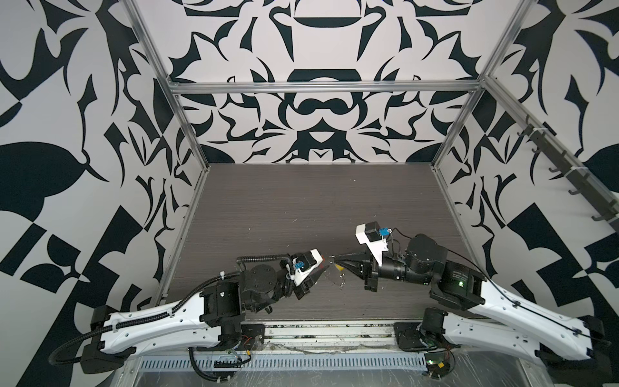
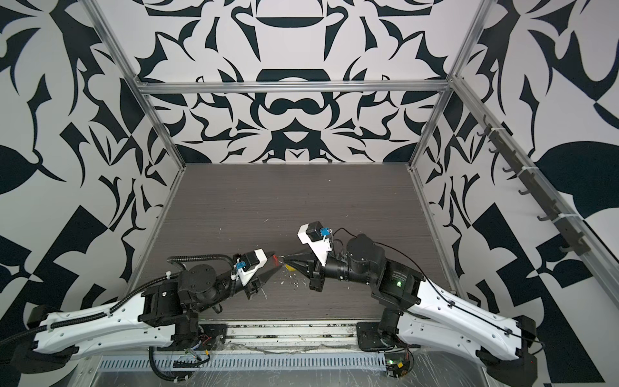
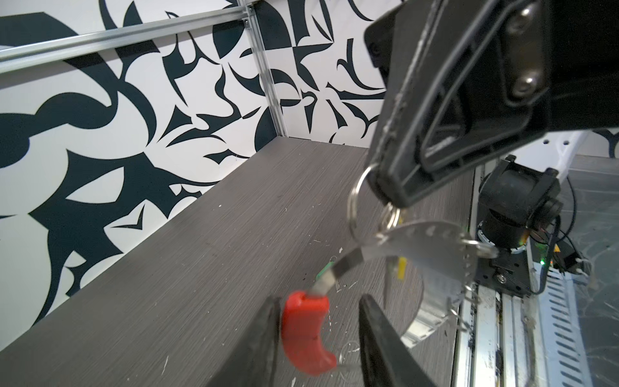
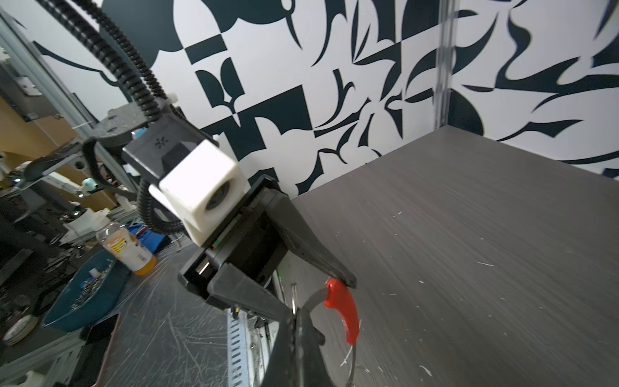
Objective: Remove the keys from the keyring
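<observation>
The keyring [image 3: 422, 234] is a grey metal hoop with a curved red plastic section [image 3: 303, 331], held above the table near its front edge. My left gripper [image 3: 318, 301] is open around the red section [image 4: 343, 308]; one fingertip [image 4: 346, 281] touches it and a gap shows on the other side. My right gripper [image 4: 298, 313] is shut where small split rings [image 3: 355, 201] sit on the hoop. The keys hang below: a yellow tag [image 3: 401, 268] and a green tag [image 3: 325, 268]. In both top views the two gripper tips [image 1: 335, 258] [image 2: 276, 264] meet, with the yellow tag [image 1: 340, 267] under them.
White flecks [image 1: 338, 284] dot the dark wood-grain table [image 1: 301, 207]. A slotted metal rail [image 1: 301, 363] runs along the front edge. The right arm's base [image 3: 516, 201] stands to the right of the hoop. Patterned walls and aluminium posts [image 1: 187, 134] enclose the table.
</observation>
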Motion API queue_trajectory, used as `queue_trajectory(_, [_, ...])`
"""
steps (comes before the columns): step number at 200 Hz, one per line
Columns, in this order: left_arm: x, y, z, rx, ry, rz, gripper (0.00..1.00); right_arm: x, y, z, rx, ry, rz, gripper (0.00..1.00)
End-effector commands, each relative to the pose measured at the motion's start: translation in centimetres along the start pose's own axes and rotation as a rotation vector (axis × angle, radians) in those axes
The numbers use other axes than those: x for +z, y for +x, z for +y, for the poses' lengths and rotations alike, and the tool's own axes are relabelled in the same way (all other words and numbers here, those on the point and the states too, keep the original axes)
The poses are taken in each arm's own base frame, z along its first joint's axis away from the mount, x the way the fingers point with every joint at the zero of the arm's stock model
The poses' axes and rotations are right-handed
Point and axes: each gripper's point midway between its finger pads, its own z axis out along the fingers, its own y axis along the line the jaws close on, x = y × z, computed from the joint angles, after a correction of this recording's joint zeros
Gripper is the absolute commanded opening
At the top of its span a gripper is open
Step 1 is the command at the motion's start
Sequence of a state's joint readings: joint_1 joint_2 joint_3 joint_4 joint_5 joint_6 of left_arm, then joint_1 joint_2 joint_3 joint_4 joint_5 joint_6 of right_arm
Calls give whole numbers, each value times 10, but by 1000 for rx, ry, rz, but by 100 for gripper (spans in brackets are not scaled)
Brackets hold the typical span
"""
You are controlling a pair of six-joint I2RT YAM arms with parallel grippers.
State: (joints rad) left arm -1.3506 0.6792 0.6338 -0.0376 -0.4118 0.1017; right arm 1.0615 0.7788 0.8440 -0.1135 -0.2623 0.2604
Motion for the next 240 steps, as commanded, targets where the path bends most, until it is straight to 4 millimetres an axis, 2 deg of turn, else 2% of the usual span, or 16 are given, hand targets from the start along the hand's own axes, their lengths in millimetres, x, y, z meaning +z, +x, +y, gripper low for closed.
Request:
queue_trajectory(1, [-7,1,13,-87,-63,-7,43,-10,-13,-17,-65,117,-57,0])
queue_trajectory(37, [-21,-22,21,-108,-68,-13,44,-10,-11,-14,-119,106,-4,0])
queue_trajectory(51, [-22,-33,30,-151,-105,-14,51,-8,-6,-8,-141,68,37,0])
queue_trajectory(76, [-16,-40,16,-217,68,40,51,-2,1,1,-166,1,94,0])
queue_trajectory(106, [-8,-39,17,-367,247,69,43,0,4,3,-189,-39,109,0])
queue_trajectory(124, [-12,-43,8,-402,370,48,42,-4,-2,5,-187,-79,90,0])
queue_trajectory(165, [-10,-43,-11,-410,509,74,40,-7,-10,10,-158,-173,64,0])
queue_trajectory(205, [-3,-34,-15,-426,533,130,37,-7,-15,12,-136,-223,51,0])
queue_trajectory(240, [-1,-35,-13,-414,523,127,30,-4,-14,15,-124,-255,64,0])
